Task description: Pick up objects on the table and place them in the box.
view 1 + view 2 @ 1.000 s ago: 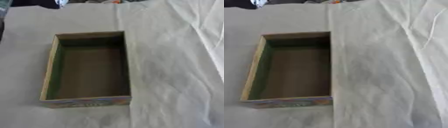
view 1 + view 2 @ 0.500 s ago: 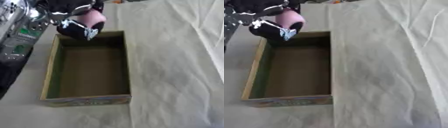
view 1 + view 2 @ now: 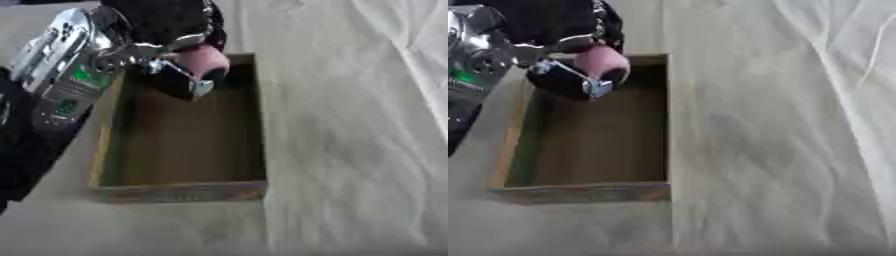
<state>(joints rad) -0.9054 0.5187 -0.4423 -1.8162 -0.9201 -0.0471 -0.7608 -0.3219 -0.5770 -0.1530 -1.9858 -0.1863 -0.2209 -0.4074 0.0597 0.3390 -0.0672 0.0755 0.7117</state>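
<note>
I had the left hand (image 3: pixel 179 60) over the far end of the box (image 3: pixel 179 191), fingers curled round a pink object (image 3: pixel 203 62), so this was the placing step; next I would need to lower it and let the fingers part. The object sat between fingers and thumb, seemingly no lower than the box rim.

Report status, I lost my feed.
Left robot hand shut on pink object, over box far end. Right robot hand out of view. Box interior partly hidden by left hand.
</note>
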